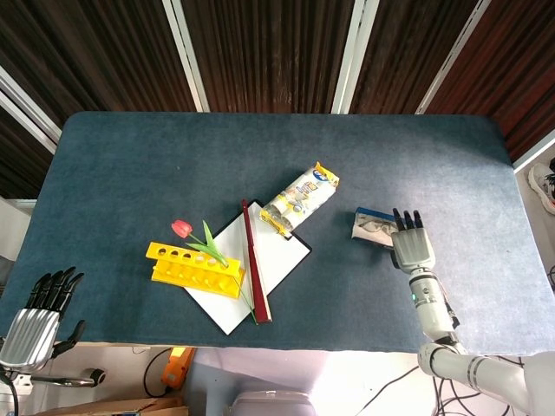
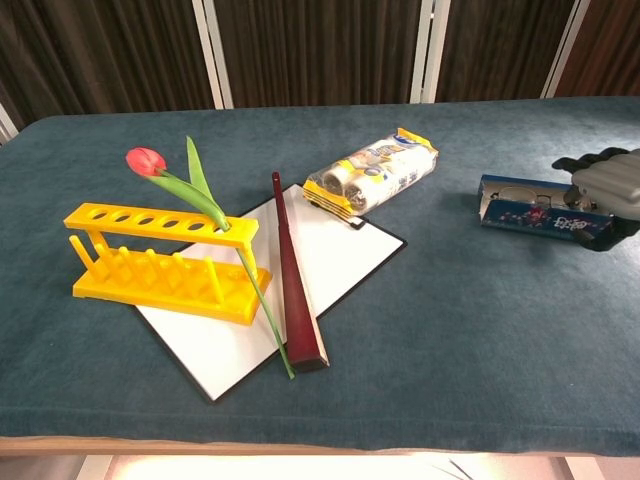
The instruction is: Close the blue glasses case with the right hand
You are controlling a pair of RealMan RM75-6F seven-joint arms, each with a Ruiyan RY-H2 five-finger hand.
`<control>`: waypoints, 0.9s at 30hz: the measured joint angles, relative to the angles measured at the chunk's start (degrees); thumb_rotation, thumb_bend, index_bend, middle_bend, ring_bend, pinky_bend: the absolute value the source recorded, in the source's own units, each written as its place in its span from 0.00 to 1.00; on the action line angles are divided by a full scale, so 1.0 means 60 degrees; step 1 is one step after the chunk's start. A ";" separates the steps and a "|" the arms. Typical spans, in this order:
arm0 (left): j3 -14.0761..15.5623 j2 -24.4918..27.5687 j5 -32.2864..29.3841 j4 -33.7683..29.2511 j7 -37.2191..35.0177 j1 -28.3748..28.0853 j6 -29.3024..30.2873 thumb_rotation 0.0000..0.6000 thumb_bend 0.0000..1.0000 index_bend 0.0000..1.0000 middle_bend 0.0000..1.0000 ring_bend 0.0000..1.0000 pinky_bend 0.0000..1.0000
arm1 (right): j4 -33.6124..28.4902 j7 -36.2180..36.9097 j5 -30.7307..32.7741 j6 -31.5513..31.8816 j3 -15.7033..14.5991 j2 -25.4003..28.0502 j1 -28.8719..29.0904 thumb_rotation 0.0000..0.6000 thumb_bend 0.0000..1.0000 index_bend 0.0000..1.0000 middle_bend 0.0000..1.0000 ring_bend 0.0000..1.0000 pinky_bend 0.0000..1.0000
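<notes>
The blue glasses case (image 2: 535, 213) lies on the table's right side, its patterned lid tipped up and partly over the glasses inside, a narrow gap left at the top. In the head view the case (image 1: 371, 227) shows just left of my right hand (image 1: 412, 245). That right hand (image 2: 606, 178) lies flat with fingers extended, touching the case's right end and lid. My left hand (image 1: 39, 314) hangs off the table's near left corner, fingers apart, holding nothing.
A yellow snack pack (image 1: 301, 199) sits left of the case. A white board (image 1: 252, 276) carries a dark red stick (image 1: 255, 261), a yellow tube rack (image 1: 196, 270) and a red tulip (image 1: 182, 229). The table's right edge (image 1: 520, 225) is well away from my right hand.
</notes>
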 measured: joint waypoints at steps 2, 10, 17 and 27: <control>-0.0002 0.0000 -0.0005 -0.0001 0.0003 -0.0002 -0.0004 1.00 0.37 0.00 0.00 0.00 0.04 | 0.0023 0.0024 -0.0024 0.0000 0.0017 0.0006 -0.0017 1.00 0.65 0.71 0.09 0.00 0.15; -0.0007 -0.0009 -0.0020 -0.0008 0.0036 -0.0003 -0.0012 1.00 0.37 0.00 0.00 0.00 0.04 | -0.0153 0.0239 -0.0116 0.0086 0.0157 0.0217 -0.0105 1.00 0.66 0.71 0.09 0.00 0.15; -0.0001 -0.0019 -0.0014 -0.0013 0.0074 -0.0012 -0.0035 1.00 0.37 0.00 0.00 0.00 0.04 | -0.0732 0.0487 -0.0278 0.0373 0.0296 0.0764 -0.0261 1.00 0.66 0.71 0.09 0.00 0.15; 0.0007 -0.0098 -0.0067 -0.0037 0.0274 -0.0060 -0.0189 1.00 0.37 0.00 0.00 0.00 0.04 | -0.0466 0.0713 0.0111 0.0025 0.0536 0.1044 -0.0291 1.00 0.66 0.70 0.09 0.00 0.15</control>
